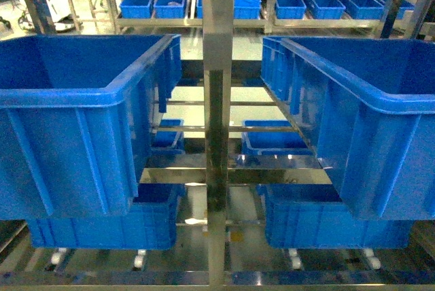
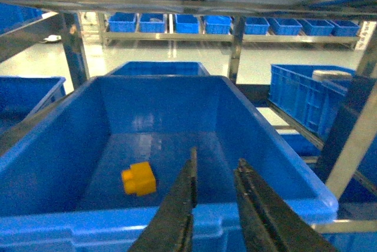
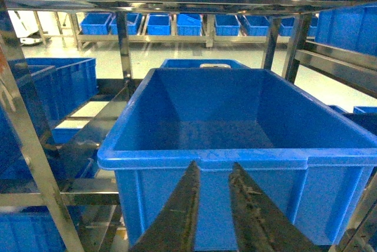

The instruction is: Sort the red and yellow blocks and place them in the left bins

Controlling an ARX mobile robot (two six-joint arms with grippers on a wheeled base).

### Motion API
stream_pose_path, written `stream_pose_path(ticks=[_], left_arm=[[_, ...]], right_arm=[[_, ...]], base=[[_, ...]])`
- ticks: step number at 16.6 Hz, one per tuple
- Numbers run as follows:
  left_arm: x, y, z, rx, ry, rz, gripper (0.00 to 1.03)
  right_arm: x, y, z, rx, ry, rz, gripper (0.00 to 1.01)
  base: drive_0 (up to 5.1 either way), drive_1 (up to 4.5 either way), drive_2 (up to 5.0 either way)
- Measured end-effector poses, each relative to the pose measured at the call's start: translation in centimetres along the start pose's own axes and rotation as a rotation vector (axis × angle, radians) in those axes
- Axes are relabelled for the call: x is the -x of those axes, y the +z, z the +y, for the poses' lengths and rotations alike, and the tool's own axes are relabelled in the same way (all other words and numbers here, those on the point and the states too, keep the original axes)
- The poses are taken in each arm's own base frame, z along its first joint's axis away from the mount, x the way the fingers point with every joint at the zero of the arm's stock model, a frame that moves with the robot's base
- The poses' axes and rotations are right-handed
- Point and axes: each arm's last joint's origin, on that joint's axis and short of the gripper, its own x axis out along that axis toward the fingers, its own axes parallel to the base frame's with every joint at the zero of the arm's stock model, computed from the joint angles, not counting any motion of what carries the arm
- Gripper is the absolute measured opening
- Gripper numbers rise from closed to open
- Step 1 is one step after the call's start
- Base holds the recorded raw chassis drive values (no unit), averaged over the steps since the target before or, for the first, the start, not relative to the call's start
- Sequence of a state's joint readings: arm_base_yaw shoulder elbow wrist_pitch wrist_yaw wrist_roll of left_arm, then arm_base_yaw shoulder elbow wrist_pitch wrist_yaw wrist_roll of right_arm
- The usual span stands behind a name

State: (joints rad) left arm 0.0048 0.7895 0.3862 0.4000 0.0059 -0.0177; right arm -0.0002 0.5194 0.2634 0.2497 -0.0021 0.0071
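The yellow block (image 2: 139, 179) lies in the left bin (image 2: 53, 146); both pincers, left (image 2: 215, 172) and right (image 3: 213, 172), gape narrowly, empty.

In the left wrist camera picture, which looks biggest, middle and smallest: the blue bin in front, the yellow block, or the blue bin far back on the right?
1. The front blue bin, biggest by far.
2. The back right bin; it is farther away, so its true size is unsure.
3. The yellow block, smallest.

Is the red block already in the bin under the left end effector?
No. In the left wrist view, only the yellow block lies on the floor of the blue bin; no red one shows.
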Motion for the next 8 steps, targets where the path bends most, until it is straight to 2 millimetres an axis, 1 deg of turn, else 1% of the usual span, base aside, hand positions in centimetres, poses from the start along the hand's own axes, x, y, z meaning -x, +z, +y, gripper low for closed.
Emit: stream_pose_path(ticks=[1,2,3,6,8], left_arm=[[0.7,-1.3,-0.1,0.0,-0.006,0.005,0.07],[1.3,-2.0,-0.1,-0.001,-0.002,-0.002,0.02],[1.8,-2.6,0.0,-0.001,0.002,-0.004,0.02],[3.1,-4.6,0.0,-0.001,0.002,0.006,0.02],[3.6,-4.9,0.0,-0.001,0.002,0.0,0.02]], right_arm=[[0.4,-0.6,0.0,0.0,0.001,-0.013,0.03],[0.7,-1.3,0.0,0.003,0.0,-0.013,0.02],[0.9,-2.0,0.0,0.004,0.0,0.0,0.02],[1.6,-3.3,0.0,0.004,0.0,-0.007,0.02],[1.8,-3.7,0.0,0.004,0.0,-0.01,0.02]], base=[[0.0,0.0,0.0],[0.0,0.0,0.0],[0.0,0.0,0.0],[0.0,0.0,0.0],[0.0,0.0,0.0]])
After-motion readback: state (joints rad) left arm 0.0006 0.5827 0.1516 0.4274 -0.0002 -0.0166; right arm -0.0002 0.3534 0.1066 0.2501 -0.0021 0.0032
